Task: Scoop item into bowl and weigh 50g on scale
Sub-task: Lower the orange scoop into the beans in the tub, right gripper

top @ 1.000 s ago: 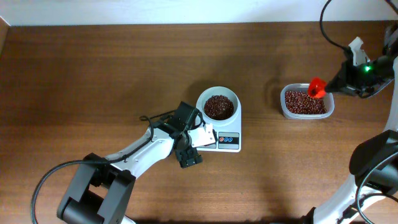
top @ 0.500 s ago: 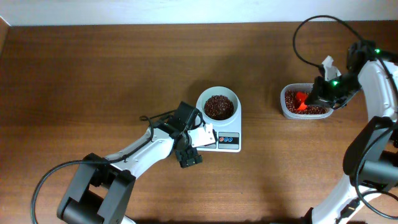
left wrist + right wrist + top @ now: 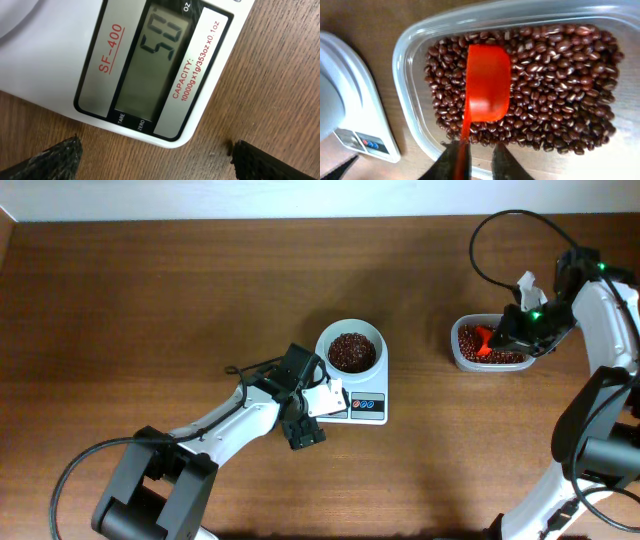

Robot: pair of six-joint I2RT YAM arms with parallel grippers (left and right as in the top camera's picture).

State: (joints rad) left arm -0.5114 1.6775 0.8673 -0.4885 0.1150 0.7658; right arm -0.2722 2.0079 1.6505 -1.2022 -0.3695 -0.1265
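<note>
The white bowl point(image 3: 323, 340) stands on the white scale point(image 3: 368, 408) and holds a pile of dark reddish-brown beans point(image 3: 352, 351). My left gripper point(image 3: 318, 402) hovers wide open at the scale's front, holding nothing. In the left wrist view the scale point(image 3: 60, 60) fills the frame and its display point(image 3: 155, 65) reads 50; the left gripper point(image 3: 160, 165) spans its corner. My right gripper point(image 3: 510, 332) is over the clear container point(image 3: 455, 350). A red scoop point(image 3: 487, 90) lies on the beans point(image 3: 560, 90). Its handle rests against one finger of the right gripper point(image 3: 477, 162), with a gap to the other.
The clear plastic container point(image 3: 405, 65) of beans sits right of the scale point(image 3: 350, 100), a short gap of wooden table between them. Arm cables loop above the right arm near the table's far right edge.
My right gripper carried the red scoop from the right down into the container, laid it on the beans, and its jaws have parted from the handle. The left arm has not moved.
</note>
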